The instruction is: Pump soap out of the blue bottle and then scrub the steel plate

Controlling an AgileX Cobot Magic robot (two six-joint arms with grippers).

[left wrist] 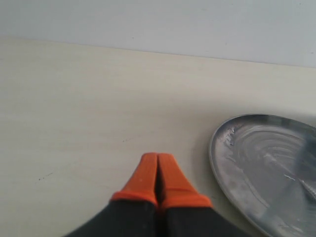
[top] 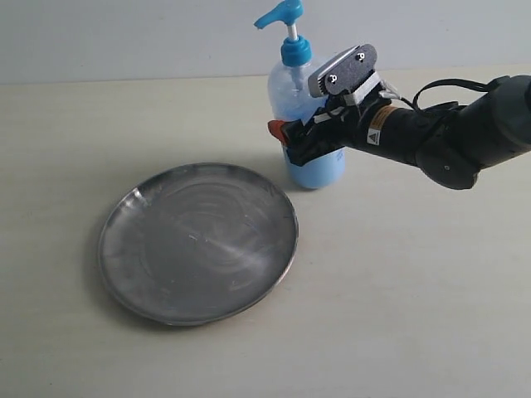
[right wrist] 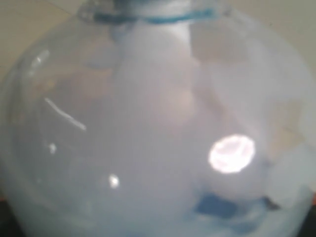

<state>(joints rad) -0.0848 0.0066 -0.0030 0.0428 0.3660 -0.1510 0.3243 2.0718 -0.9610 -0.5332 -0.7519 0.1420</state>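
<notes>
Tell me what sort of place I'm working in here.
Probably a lab test bench rather than a real kitchen: a plain pale tabletop, a blank grey wall behind it, and the blue bottle and the steel plate set out as props.

Upright blue bottle (top: 290, 87) beside steel plate (top: 197, 242)

Looks like a bare lab bench: pale tabletop (top: 415, 290), blank grey wall (top: 124, 37)
</notes>
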